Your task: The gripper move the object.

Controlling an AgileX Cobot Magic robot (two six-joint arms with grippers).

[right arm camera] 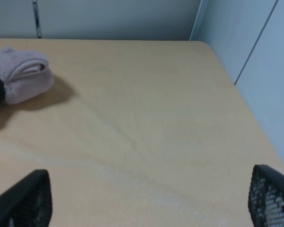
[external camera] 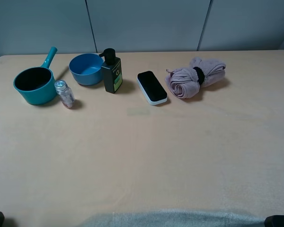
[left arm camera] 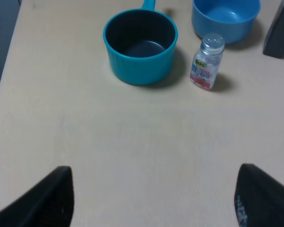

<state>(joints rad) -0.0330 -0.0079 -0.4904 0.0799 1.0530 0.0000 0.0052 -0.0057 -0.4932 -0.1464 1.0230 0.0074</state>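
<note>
Nearest the high camera: two dark gripper bits at the bottom corners of the pale wooden table (external camera: 142,161), nothing more of either arm showing there.

Left gripper (left arm camera: 154,198): black fingers (left arm camera: 47,198) spread wide apart, bare tabletop between them, holding nothing. Ahead of it, a teal saucepan with a dark inside (left arm camera: 140,46), a small clear jar with a silver cap and pink label (left arm camera: 208,62) just beside the pan, and a blue bowl (left arm camera: 226,18) behind the jar.

Right gripper (right arm camera: 146,198): black textured fingers (right arm camera: 270,198) likewise wide apart and empty, over bare table near the far right corner. Rolled pink towel (right arm camera: 21,75) ahead and off to one side (only part of it in frame).

High view, back row left to right: saucepan (external camera: 34,84), jar (external camera: 64,93), bowl (external camera: 86,69), dark pump bottle with green label (external camera: 111,72), then the flat rounded-rectangle block with black top and white base (external camera: 152,87), then the towel (external camera: 195,77) with a black band round it. Block lies flat between bottle and towel, touching neither, well apart from both grippers.
</note>
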